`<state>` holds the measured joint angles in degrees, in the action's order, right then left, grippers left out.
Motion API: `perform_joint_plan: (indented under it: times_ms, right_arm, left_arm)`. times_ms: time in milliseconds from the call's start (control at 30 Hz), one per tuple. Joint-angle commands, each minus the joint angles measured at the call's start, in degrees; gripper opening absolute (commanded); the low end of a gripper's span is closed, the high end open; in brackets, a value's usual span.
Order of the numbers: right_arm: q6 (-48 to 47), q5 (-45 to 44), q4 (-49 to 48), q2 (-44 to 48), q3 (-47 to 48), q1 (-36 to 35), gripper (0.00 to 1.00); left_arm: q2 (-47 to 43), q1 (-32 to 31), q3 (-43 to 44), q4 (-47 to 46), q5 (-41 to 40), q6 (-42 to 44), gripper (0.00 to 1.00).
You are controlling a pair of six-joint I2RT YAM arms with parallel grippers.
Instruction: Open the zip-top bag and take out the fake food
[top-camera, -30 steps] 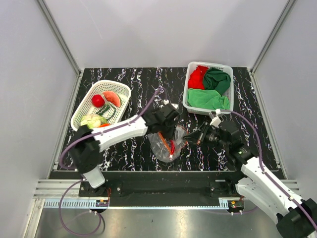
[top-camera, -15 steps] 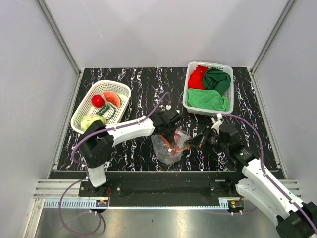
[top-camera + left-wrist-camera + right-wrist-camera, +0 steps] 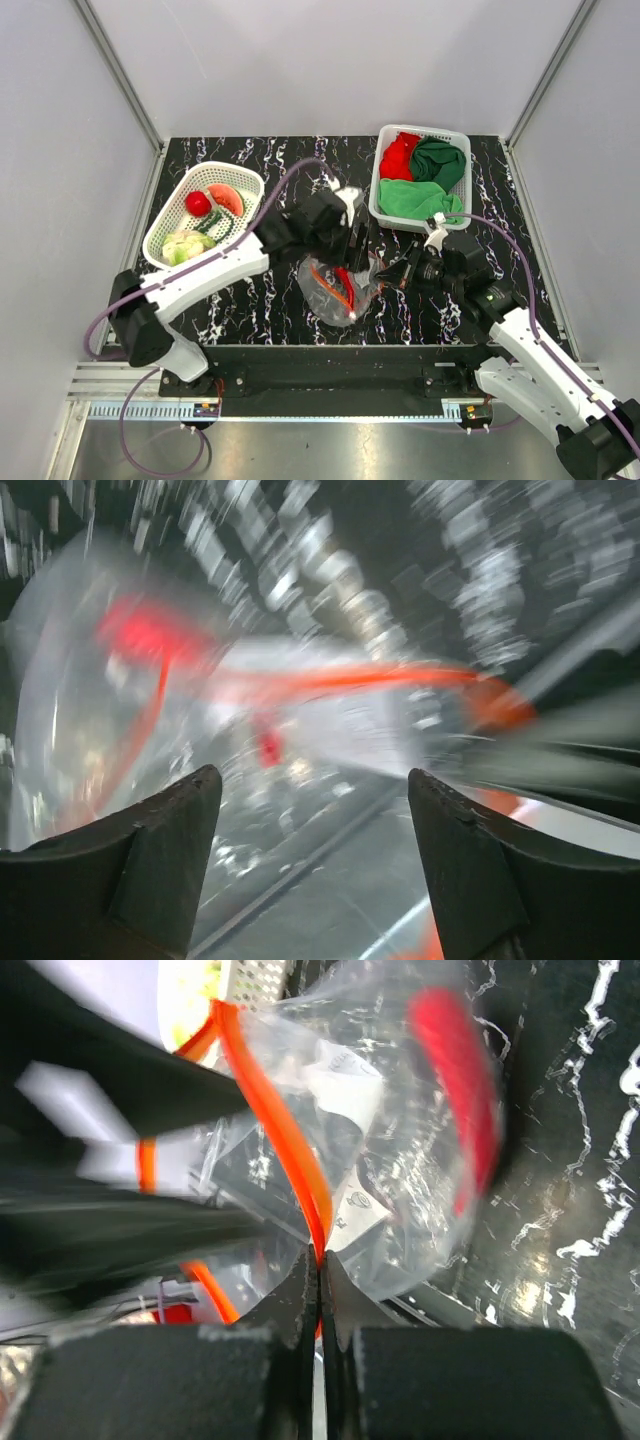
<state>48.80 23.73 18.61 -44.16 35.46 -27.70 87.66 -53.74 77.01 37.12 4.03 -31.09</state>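
The clear zip-top bag [image 3: 338, 288] lies crumpled at the table's middle, its orange-red zip strip [image 3: 285, 1130] gaping. My right gripper [image 3: 320, 1260] is shut on that strip at the bag's right edge [image 3: 385, 275]. Just above and behind the bag, my left gripper [image 3: 352, 238] hangs open; its fingertips [image 3: 205, 780] stand wide apart with only blurred plastic [image 3: 300, 710] beyond them. Fake food lies in the white basket [image 3: 165, 228] at the left: a watermelon slice [image 3: 228, 198], a red round fruit [image 3: 198, 203], a pale green cabbage [image 3: 183, 245]. A blurred red shape [image 3: 455, 1080] shows through the plastic; I cannot tell what it is.
A second white basket [image 3: 378, 200] at the back right holds red and green cloths [image 3: 425, 180]. Both forearms converge on the bag. Grey walls close in the black marbled table [image 3: 270, 300] on three sides.
My left gripper has come up and back from the bag's mouth and its jaws have spread wide. The right gripper keeps its pinch on the zip strip, nearly still.
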Motion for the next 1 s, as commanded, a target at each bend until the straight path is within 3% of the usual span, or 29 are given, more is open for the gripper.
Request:
perform_joint_plan:
  times_ms: [0,133,367,600,667,767,800,833,933,967]
  right_arm:
    - [-4.4,2.0,2.7,0.2,1.8,0.2,0.0]
    - [-5.5,2.4,3.4,0.1,1.9,0.3,0.0]
    - [-6.5,2.9,4.1,-0.4,3.2,0.3,0.0]
    - [-6.7,2.9,4.5,-0.4,3.1,0.3,0.0]
    - [-7.0,2.9,5.1,-0.5,3.5,0.2,0.0]
    - [-7.8,2.8,7.0,-1.0,4.4,0.3,0.0]
    - [-8.5,2.8,7.6,-1.4,4.8,0.3,0.0]
    - [-9.0,2.6,8.0,-1.5,5.5,0.2,0.0]
    - [-11.1,1.7,11.4,-2.9,7.9,0.2,0.03]
    - [-11.9,1.1,14.7,-3.4,9.2,0.2,0.08]
  left_arm:
    - [-4.0,2.0,8.2,2.7,5.5,1.3,0.8]
    - [-5.9,3.6,9.0,3.5,8.1,0.6,0.79]
    - [-9.0,6.7,4.8,13.0,-2.8,-1.4,0.79]
    - [-6.2,7.1,1.5,14.8,2.2,-1.7,0.79]
    - [-5.6,7.2,1.0,13.4,4.4,-1.4,0.75]
    - [-5.3,7.2,0.9,11.8,6.5,-1.1,0.55]
    - [-5.2,7.2,0.9,11.4,6.9,-0.7,0.4]
    - [-5.0,7.1,1.3,11.1,8.2,-0.6,0.33]
    - [-3.8,7.2,2.4,11.0,10.5,-0.2,0.0]
    - [-3.7,7.2,3.0,11.0,10.7,-1.0,0.0]
